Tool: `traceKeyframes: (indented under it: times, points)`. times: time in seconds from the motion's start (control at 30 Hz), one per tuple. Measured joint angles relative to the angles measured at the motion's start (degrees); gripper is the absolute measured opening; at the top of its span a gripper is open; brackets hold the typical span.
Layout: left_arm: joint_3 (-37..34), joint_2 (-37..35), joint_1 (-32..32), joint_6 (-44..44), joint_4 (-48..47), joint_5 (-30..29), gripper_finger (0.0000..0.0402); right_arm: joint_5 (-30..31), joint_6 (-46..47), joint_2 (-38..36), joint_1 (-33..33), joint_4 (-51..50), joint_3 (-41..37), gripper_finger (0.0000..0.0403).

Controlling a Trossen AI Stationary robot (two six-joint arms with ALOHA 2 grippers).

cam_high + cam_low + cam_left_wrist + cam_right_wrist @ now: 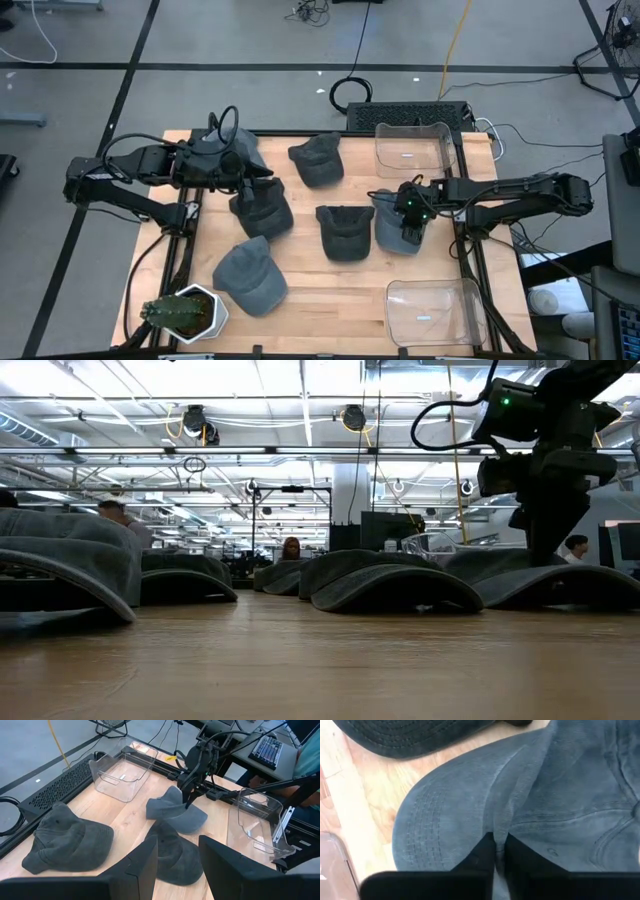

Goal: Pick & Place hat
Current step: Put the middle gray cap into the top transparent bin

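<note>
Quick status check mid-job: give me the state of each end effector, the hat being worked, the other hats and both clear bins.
Right end effector: shut, pinching a fold of the blue-grey hat.
Blue-grey hat: on the table, gripped, not yet lifted.
Left end effector: open, holding nothing, at the table's left.
Other hats: lying loose on the table.
Far clear bin: upright, empty.
Near clear bin: upright, empty.

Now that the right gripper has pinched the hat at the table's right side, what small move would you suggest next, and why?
Probably a short, straight lift. The right gripper is shut on a fold of the grey-blue hat, which lies on the table beside another hat. Raising it first should clear that neighbour before carrying it toward one of the clear bins. The left gripper waits over the left side.
</note>
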Motion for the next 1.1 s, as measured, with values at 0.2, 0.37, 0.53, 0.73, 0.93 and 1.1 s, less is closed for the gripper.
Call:
traceKeyframes:
  times: [0.2, 0.37, 0.53, 0.73, 0.93, 1.1]
  points:
    - [0.00, 0.00, 0.00, 0.06, -0.25, -0.03, 0.0152, 0.07, 1.14, -1.94, 0.02, -0.95, -0.02, 0.0008]
    - [0.00, 0.00, 0.00, 0.11, -0.32, -0.04, 0.0152, 0.18, 0.03, -4.47, 0.04, -4.27, 2.96, 0.0003]
    - [0.00, 0.00, 0.00, 0.31, -0.33, -0.04, 0.0152, 2.41, -5.23, -6.34, 1.73, -13.58, 10.03, 0.0002]
    - [-0.02, 0.00, 0.00, 0.62, -0.32, -0.04, 0.0152, 7.93, -7.99, -6.52, 4.45, -23.84, 19.89, 0.0001]
    - [-0.02, 0.00, 0.00, 0.59, -0.31, -0.04, 0.0152, 22.97, -13.58, -6.16, 5.58, -26.07, 28.34, 0.0001]
    - [-0.02, 0.00, 0.00, 0.55, -0.31, -0.04, 0.0152, 34.65, -26.12, -4.43, 2.59, -25.45, 31.87, 0.0000]
